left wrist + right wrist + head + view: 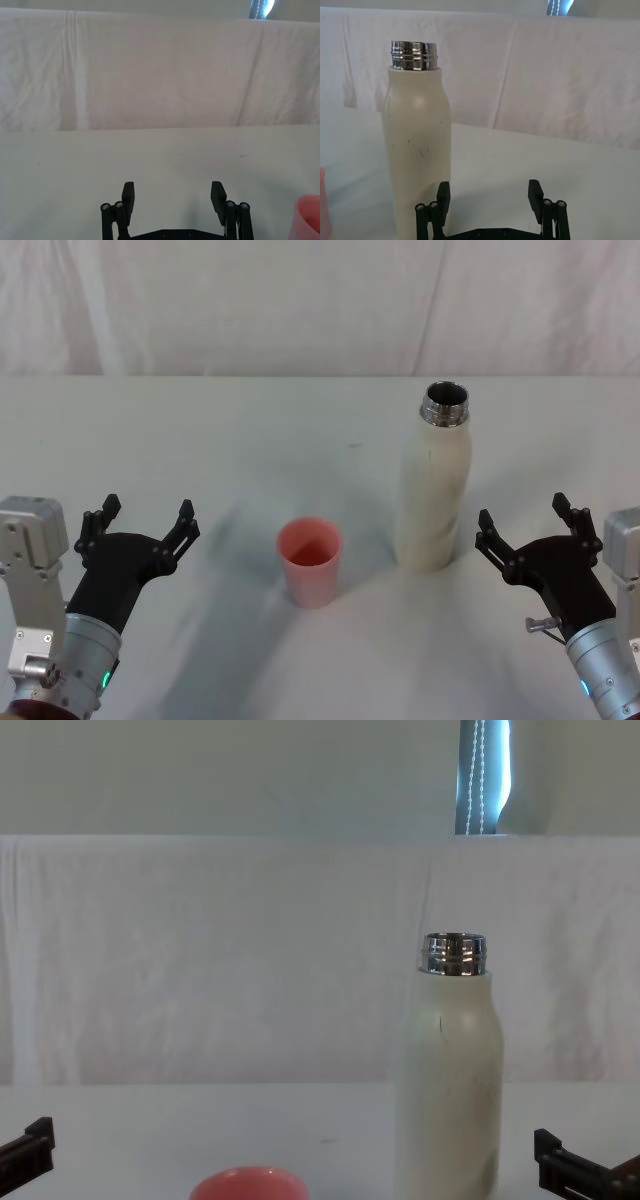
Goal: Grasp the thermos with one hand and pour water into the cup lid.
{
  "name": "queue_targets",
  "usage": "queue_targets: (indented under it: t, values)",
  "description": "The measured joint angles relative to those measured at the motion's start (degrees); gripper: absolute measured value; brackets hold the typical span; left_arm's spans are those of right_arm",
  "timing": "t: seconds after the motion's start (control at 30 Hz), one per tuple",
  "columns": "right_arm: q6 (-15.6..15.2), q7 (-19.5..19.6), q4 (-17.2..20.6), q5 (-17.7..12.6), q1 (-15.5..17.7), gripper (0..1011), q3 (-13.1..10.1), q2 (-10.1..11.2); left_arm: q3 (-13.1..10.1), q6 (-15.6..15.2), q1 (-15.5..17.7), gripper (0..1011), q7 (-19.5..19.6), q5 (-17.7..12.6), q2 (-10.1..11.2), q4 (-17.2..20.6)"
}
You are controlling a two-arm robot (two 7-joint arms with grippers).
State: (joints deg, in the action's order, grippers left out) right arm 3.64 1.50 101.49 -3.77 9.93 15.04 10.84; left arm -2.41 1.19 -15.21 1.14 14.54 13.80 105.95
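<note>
The thermos is a tall cream-white bottle with round shoulders and a shiny silver neck with no cap on it. It stands straight up on the white counter. The cup lid is a small pink cup. It stands open side up, to the left of the thermos and a little nearer the robot.

The right gripper is low on the right, just beside the thermos and a bit nearer the robot. Its fingers are wide apart and hold nothing. The left gripper is on the left, well apart from the cup lid. Its fingers are wide apart too and hold nothing.

The head view looks down into the dark open mouth of the thermos and into the cup lid. The right wrist view shows small dark scratches on the thermos side, with the bottle just past one finger. The left wrist view shows bare counter between the fingers and the cup lid off at the edge. The chest view shows the thermos from the side, much taller than the cup lid.
</note>
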Motion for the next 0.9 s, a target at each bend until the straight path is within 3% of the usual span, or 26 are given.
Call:
queue_targets:
  t: [0.9]
  values:
    - [0.0,0.0,0.0,0.0,0.0,1003,0.0,0.0,0.0,0.0,0.0,1001,0.0,0.0,0.0,0.0]
